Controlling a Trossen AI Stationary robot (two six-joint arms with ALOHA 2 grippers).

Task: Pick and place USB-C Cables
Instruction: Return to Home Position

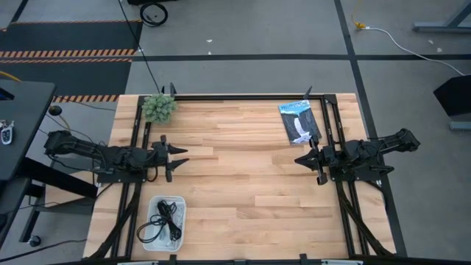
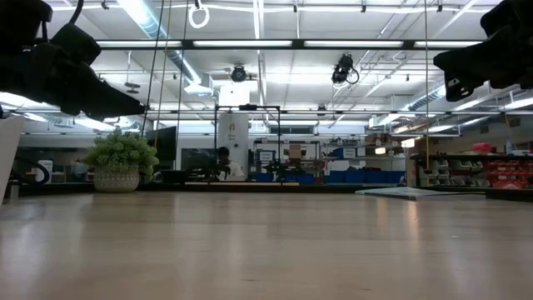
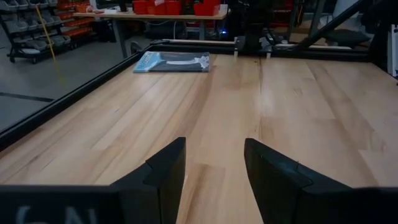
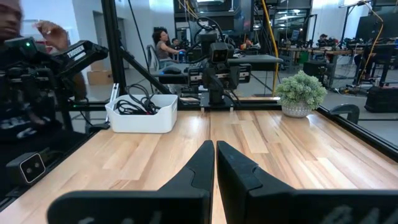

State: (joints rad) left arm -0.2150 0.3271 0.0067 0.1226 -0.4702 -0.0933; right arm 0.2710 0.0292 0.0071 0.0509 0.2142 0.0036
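the usb-c cables (image 1: 165, 219) lie in the white bin (image 1: 183, 221), which stands near the front edge of the tabletop (image 1: 243, 184), on the side of the left arm. only black loops are clear to see; the pale ones i cannot make out. they are coiled and tangled, so they point in no single direction. the heap is stretched along the long side of the bin, from front to back of the tabletop. with the cables inside, i judge the sorting is done. this explains the arms: both hang above the tabletop at their own sides, facing each other. the left pincer (image 1: 179, 159) is released and empty. the right pincer (image 1: 300, 160) is clenched on nothing.
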